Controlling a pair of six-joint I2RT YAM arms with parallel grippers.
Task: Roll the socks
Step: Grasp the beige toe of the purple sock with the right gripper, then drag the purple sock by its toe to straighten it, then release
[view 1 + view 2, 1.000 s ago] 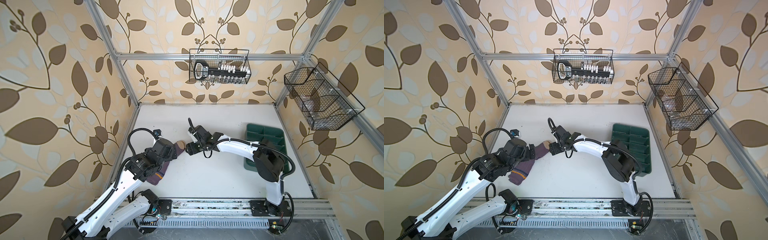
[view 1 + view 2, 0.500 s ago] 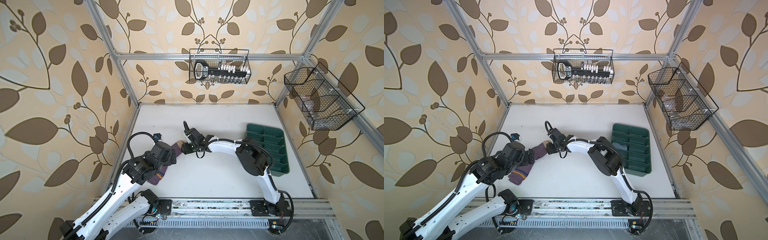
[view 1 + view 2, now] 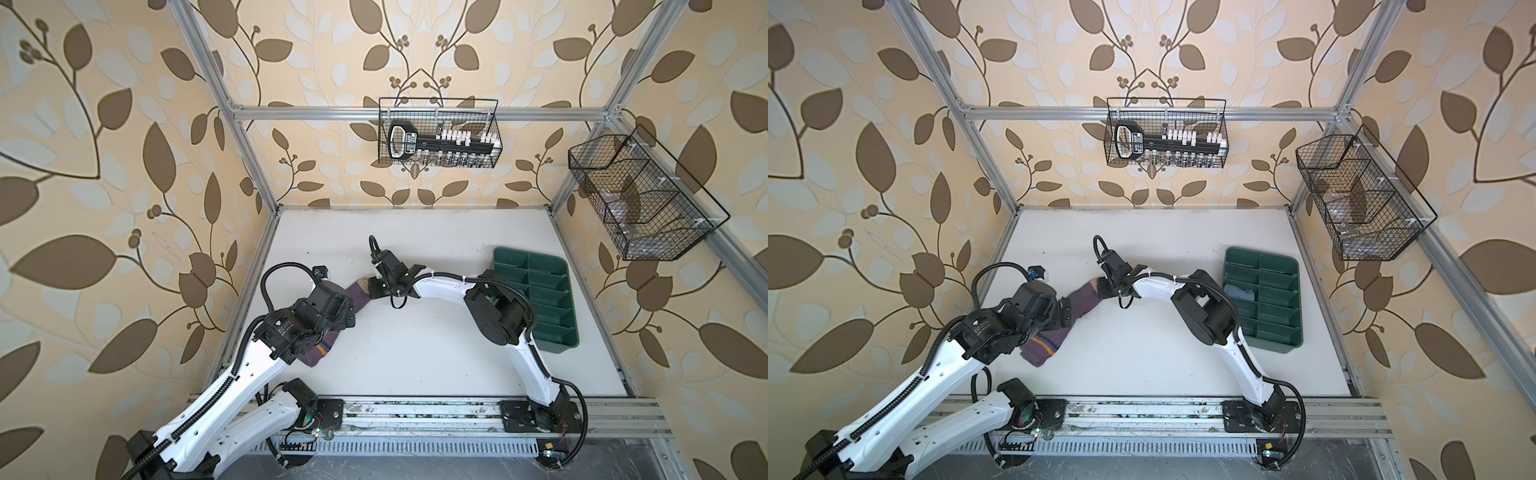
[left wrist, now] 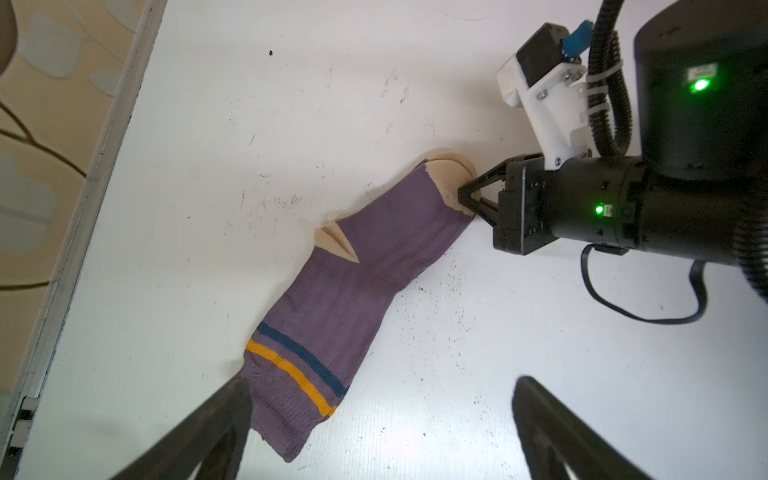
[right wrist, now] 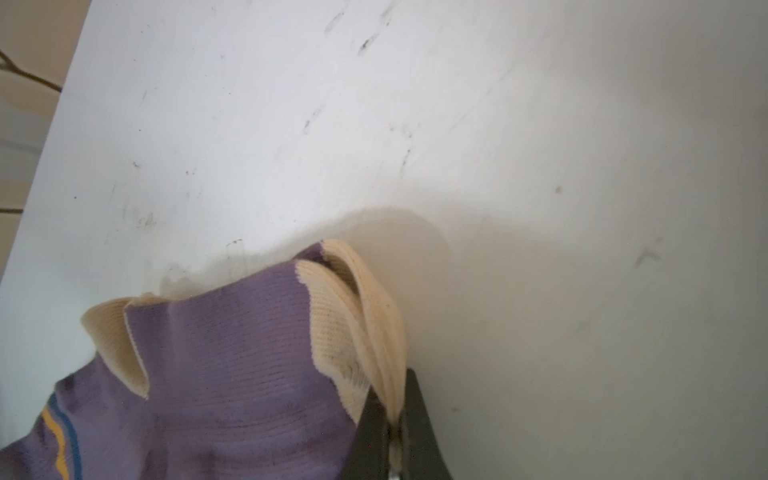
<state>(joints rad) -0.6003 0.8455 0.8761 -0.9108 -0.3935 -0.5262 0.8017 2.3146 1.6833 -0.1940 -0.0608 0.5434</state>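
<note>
One of the socks, a purple sock [image 4: 357, 274] with a beige toe and orange and blue stripes near the cuff, lies flat at the table's left; both top views show parts of it [image 3: 360, 296] [image 3: 1082, 300]. My right gripper [image 5: 392, 411] [image 4: 461, 195] is shut on the beige toe [image 5: 374, 324], and the fabric bunches between its fingers. My left gripper [image 4: 382, 382] hovers wide open over the cuff end, one finger [image 4: 232, 399] at the cuff's edge. Light blue fabric [image 3: 1239, 293] lies in a compartment of the tray, partly behind the right arm.
A green compartment tray [image 3: 557, 345] [image 3: 1279, 340] sits at the table's right. A wire basket with tools [image 3: 438, 137] hangs on the back wall, and another wire basket [image 3: 640, 199] hangs on the right wall. The frame rail [image 4: 83, 199] runs close beside the sock.
My right gripper moved left onto the sock's toe and shut on it. The left gripper stayed open above the cuff end.
</note>
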